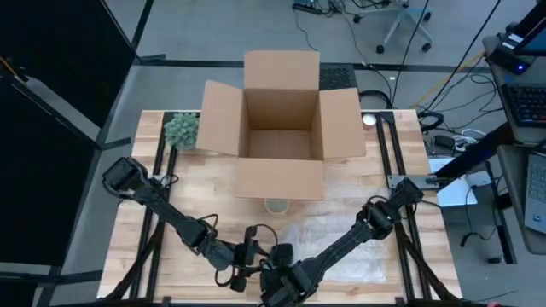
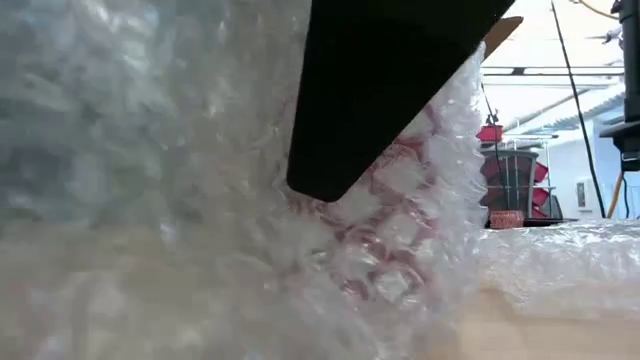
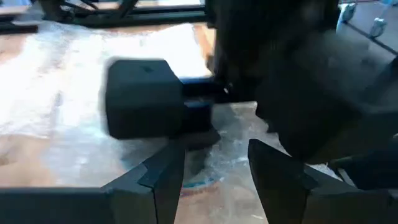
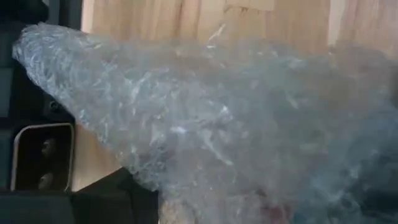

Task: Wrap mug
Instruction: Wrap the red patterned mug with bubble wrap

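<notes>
Seen from overhead, a wooden table holds two dark arms that meet at its near edge. On the left, bare wood lies open around the left arm, whose left gripper sits low near the front centre; its wrist view shows the fingers set apart with bubble wrap between them. A small green plant stands at the far left corner beside an open cardboard box, which fills the far middle and looks empty inside. A pale round object rests just in front of the box. Right of centre, bubble wrap spreads over the wood. The right gripper presses close beside the left one; whether its fingers are apart cannot be told. The low view shows the mug, red patterned, bundled in the wrap.
</notes>
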{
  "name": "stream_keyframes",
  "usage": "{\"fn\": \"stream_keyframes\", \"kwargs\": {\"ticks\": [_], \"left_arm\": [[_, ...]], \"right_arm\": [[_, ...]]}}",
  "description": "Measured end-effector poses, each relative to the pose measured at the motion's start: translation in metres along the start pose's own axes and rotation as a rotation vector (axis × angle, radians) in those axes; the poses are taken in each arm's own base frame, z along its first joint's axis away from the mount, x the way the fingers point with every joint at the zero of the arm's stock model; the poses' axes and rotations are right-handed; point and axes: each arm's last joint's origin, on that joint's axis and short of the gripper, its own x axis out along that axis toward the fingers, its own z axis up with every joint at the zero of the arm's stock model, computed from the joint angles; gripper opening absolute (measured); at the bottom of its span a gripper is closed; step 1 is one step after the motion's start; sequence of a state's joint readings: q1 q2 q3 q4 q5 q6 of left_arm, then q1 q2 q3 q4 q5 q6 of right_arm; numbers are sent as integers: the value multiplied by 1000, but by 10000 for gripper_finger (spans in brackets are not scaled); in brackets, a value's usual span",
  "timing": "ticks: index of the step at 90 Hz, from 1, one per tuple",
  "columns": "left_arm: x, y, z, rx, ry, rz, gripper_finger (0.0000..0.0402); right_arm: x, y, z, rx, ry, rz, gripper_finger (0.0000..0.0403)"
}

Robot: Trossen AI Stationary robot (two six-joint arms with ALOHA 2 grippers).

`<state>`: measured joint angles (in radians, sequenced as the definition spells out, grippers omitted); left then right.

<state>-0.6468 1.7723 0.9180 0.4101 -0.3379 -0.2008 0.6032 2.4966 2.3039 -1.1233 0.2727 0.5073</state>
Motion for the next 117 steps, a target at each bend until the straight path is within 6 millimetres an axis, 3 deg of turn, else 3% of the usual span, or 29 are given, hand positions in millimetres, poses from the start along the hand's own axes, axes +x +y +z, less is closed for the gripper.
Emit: {"fn": "stream_keyframes", "kwargs": {"ticks": [25, 50, 63, 90, 106, 117], "left_arm": [[7, 1, -7, 3, 15, 6, 167], [8, 2, -8, -14, 16, 25, 167], [8, 2, -8, -23, 16, 29, 167], [8, 4, -8, -27, 16, 33, 167], [9, 4, -7, -33, 6, 32, 167], [9, 5, -7, -35, 5, 32, 167]], "right_arm": [[-15, -4, 4, 14, -34, 8, 242], [-72, -17, 4, 17, -74, 32, 242], [-91, -23, 0, 14, -61, 37, 242], [-102, -4, -9, 7, -56, 123, 242], [-126, -3, -22, 34, -28, 139, 242], [-132, 3, -15, 53, -109, 210, 242]]}}
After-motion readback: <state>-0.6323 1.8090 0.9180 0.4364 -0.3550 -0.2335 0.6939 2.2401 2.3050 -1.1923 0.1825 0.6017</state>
